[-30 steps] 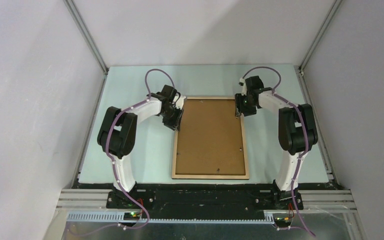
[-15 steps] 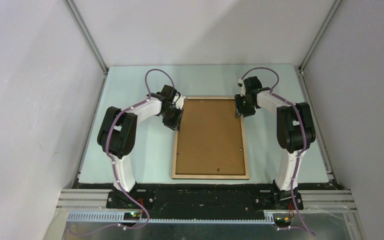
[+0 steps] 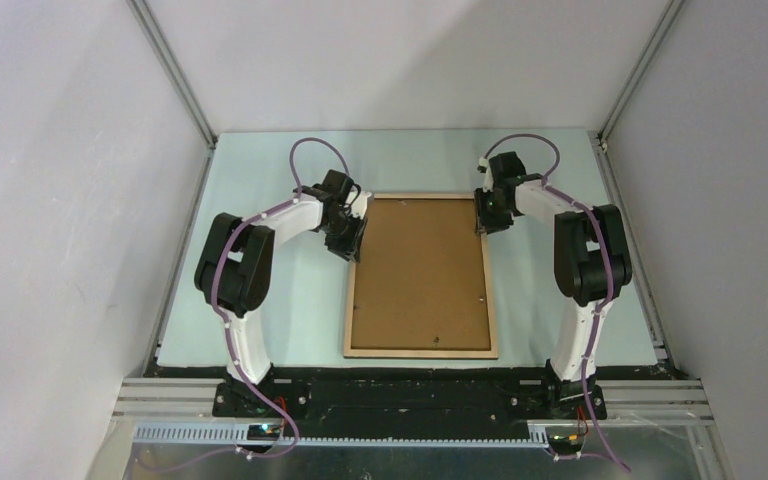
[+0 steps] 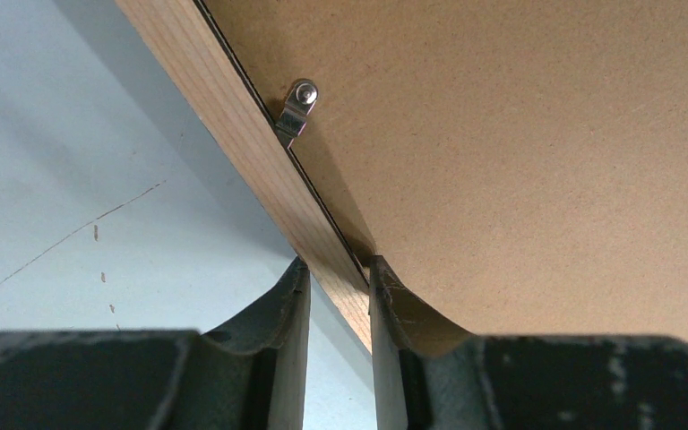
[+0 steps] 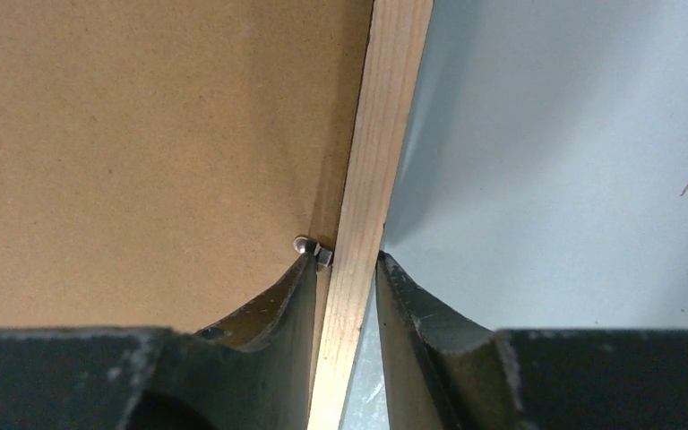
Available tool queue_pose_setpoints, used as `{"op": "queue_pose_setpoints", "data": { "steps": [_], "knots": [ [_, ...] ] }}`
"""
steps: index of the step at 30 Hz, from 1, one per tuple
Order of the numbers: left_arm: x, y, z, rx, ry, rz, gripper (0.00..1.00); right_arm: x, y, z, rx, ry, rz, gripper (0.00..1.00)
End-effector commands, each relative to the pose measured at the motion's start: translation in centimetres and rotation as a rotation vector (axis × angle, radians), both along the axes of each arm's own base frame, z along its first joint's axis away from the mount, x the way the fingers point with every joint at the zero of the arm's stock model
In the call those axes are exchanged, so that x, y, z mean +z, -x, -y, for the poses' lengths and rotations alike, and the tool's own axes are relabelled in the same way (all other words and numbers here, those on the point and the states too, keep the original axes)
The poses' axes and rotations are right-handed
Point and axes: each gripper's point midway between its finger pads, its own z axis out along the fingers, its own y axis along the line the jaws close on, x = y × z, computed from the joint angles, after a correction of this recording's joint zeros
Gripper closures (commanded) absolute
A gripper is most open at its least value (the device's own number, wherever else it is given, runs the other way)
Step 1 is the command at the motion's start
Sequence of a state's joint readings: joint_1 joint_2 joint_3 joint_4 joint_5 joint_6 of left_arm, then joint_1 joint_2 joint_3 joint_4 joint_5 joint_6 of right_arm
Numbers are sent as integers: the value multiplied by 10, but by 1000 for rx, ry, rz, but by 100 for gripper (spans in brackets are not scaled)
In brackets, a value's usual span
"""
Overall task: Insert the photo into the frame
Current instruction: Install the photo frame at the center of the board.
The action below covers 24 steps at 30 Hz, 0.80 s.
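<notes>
The frame (image 3: 420, 351) lies face down on the table, light wood rails up, with a brown backing board (image 3: 420, 280) set in it. The photo is hidden in every view. My left gripper (image 3: 352, 240) straddles the left rail near the far end. In the left wrist view its jaws (image 4: 336, 264) are shut on the wooden rail (image 4: 233, 116), one finger outside and one on the board side. My right gripper (image 3: 481, 222) straddles the right rail (image 5: 385, 116) near the far end, and its jaws (image 5: 345, 260) are partly open around it.
Small metal clips (image 4: 296, 112) (image 5: 309, 246) sit along the inner edge of the rails over the backing board. The pale blue table top (image 3: 260, 300) lies bare on both sides of the frame. Grey walls enclose the table on three sides.
My right gripper has slid a little toward the far end of the right rail and its jaws have narrowed around the rail. The left gripper and the frame have not moved.
</notes>
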<state>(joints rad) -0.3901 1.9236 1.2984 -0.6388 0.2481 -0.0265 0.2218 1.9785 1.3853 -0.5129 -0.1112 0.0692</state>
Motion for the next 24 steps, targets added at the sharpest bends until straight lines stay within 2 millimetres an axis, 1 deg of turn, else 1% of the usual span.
{"op": "queue_pose_setpoints", "data": {
  "steps": [1, 5, 10, 12, 15, 17, 20, 22, 23, 24],
  "knots": [
    [-19, 0, 1, -43, -8, -11, 100, 7, -5, -10, 46, -29, 19, 70],
    [-18, -1, -1, -38, -6, -11, 100, 10, -5, -13, 63, -48, 24, 74],
    [-19, -1, -1, -37, -8, -12, 100, 12, -6, -15, 84, -66, 30, 74],
    [-19, -1, -1, -36, -6, -13, 100, 14, -6, -16, 88, -76, 29, 69],
    [-18, -1, -1, -32, -5, -14, 100, 20, -5, -15, 93, -98, 32, 57],
    [-18, -1, -1, -30, -4, -13, 100, 27, -5, -14, 94, -115, 39, 53],
    [-18, -1, 0, -32, -4, -13, 100, 38, -2, -8, 92, -134, 40, 50],
    [-18, -1, 0, -18, -2, -18, 100, 43, 2, -3, 85, -142, 35, 50],
    [-18, -1, 0, -7, -2, -21, 100, 41, 7, -1, 82, -142, 21, 49],
    [-18, -1, 0, -2, -3, -20, 100, 45, 9, 1, 90, -141, 31, 48]
  ]
}}
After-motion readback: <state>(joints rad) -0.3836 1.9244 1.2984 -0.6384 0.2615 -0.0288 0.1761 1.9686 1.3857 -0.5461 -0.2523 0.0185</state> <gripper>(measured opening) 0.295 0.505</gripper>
